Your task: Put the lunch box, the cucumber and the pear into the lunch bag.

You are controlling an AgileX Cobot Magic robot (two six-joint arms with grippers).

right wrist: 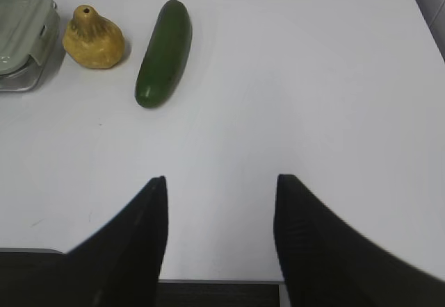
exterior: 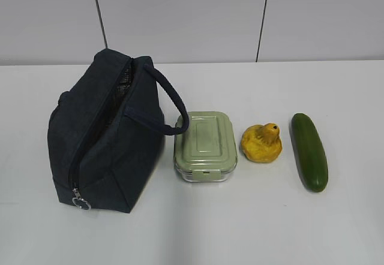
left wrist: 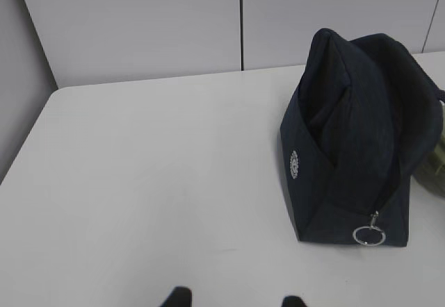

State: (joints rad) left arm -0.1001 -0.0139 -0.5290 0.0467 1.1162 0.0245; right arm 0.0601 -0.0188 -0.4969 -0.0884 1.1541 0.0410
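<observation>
The navy lunch bag [exterior: 105, 133] stands at the left of the white table, its zipper open along the top and its ring pull [exterior: 81, 203] at the front bottom. It also shows in the left wrist view [left wrist: 354, 140]. Right of it lie the sage-green lunch box [exterior: 204, 145], the yellow pear [exterior: 262, 143] and the dark green cucumber [exterior: 309, 151]. The right wrist view shows the lunch box [right wrist: 21, 39], pear [right wrist: 92, 39] and cucumber [right wrist: 163, 52] far ahead to the left. My left gripper [left wrist: 235, 300] is open and empty over bare table. My right gripper [right wrist: 221, 182] is open and empty near the table's front edge.
The white table [exterior: 252, 229] meets a grey panelled wall at the back. Neither arm shows in the exterior view. The table's right edge shows in the right wrist view [right wrist: 421, 1], and its left edge in the left wrist view [left wrist: 24, 140].
</observation>
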